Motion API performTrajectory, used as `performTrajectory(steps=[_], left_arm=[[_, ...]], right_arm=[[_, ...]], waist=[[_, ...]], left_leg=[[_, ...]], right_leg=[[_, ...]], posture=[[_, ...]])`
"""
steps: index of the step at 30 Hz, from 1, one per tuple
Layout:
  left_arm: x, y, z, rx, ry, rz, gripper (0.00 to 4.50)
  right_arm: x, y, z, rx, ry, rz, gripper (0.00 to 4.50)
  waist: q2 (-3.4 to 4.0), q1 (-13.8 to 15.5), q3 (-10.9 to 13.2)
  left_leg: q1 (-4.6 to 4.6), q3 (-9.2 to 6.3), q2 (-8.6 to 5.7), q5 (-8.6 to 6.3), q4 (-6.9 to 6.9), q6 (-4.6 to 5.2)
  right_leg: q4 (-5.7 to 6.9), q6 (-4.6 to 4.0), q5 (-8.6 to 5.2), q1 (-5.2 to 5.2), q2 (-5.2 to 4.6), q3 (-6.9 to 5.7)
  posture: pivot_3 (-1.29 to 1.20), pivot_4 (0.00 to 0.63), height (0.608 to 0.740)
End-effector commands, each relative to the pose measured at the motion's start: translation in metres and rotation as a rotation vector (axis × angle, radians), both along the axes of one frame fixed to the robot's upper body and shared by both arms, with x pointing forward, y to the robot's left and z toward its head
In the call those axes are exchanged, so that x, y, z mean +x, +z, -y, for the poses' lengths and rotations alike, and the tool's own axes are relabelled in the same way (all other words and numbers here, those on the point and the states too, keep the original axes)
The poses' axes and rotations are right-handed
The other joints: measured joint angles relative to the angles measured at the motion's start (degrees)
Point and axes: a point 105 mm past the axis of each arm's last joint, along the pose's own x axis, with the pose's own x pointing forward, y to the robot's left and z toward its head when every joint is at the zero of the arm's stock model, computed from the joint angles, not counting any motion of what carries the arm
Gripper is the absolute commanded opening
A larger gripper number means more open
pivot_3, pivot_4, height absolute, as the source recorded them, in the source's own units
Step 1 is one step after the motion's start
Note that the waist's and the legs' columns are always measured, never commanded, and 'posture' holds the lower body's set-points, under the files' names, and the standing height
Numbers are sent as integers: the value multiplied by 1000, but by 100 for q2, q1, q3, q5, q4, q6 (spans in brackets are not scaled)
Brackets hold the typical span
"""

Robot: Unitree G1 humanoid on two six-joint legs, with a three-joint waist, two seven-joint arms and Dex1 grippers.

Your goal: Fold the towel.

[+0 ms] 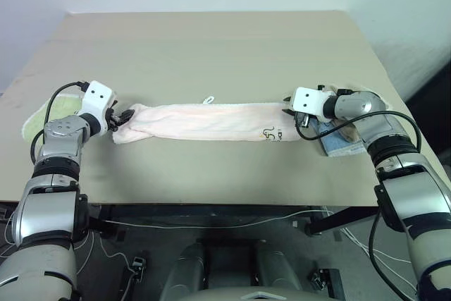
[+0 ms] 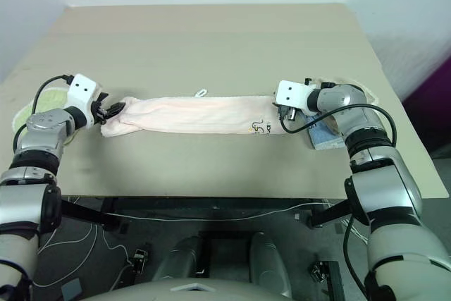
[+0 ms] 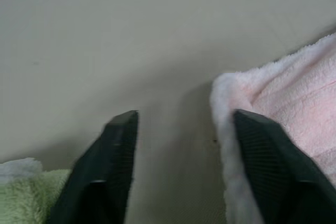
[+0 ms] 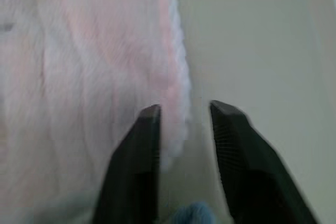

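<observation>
I am finding the towel [image 1: 204,121] lying as a long narrow band across the middle of the table [image 1: 211,40], already folded lengthwise, its loop tag on the far edge. My left gripper [image 3: 178,129] is standing wide open at the towel's left end, one finger against the pink edge, nothing held. My right gripper [image 4: 184,114] is standing partly open at the other end, straddling the hem, not clamped. I judge both hands to be letting go at the ends after the lengthwise fold. A green towel [image 1: 42,118] is lying beside my left arm.
</observation>
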Motion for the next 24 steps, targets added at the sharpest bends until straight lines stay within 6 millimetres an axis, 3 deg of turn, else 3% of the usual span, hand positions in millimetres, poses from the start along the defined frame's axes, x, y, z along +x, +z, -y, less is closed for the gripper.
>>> performTrajectory(steps=[1,6,9,12,15,19,22,24], left_arm=[[2,25,-7,-23,25,101,4498],[5,38,-23,-12,155,163,4500],[8,53,-17,-65,139,221,4500],[8,67,-3,-106,73,277,4500],[3,79,10,-151,7,329,4500],[-5,88,27,-171,-83,359,4500],[-19,87,60,-221,-271,342,4500],[-30,76,85,-192,-408,288,4500]], right_arm=[[1,29,4,38,0,127,2934],[-1,71,9,82,-16,345,4490],[-14,100,12,240,-41,384,4490],[-38,108,6,524,-73,240,4490],[-67,100,-9,741,-84,46,4490],[-92,71,-20,998,-219,-246,4490],[-109,36,-32,1184,-353,-531,4490],[-111,21,-32,1305,-466,-639,4490]], waist=[[0,0,0],[0,-4,0],[-1,10,0],[-6,37,-3],[-6,61,-4],[-9,23,-6],[-12,20,-9],[-12,16,-9]], left_leg=[[0,0,0,0,0,0],[0,0,1,0,-1,0],[-1,0,1,0,-1,0],[-16,-15,2,0,8,1],[-26,-27,0,-1,19,1],[-27,-33,-1,-1,17,1],[-24,-34,3,-1,12,1],[-24,-34,1,-1,11,1]], right_leg=[[0,0,0,0,0,0],[3,0,0,-3,-1,1],[2,0,0,-3,-4,2],[-3,0,0,0,-9,-7],[-5,1,1,1,-13,-15],[-2,1,1,-1,-14,-13],[0,0,1,0,-11,-12],[-1,0,1,-2,-13,-10]], posture=[[0,150,740],[0,150,740],[0,150,740],[0,150,740],[0,150,740],[0,150,740],[0,150,740],[0,150,740]])
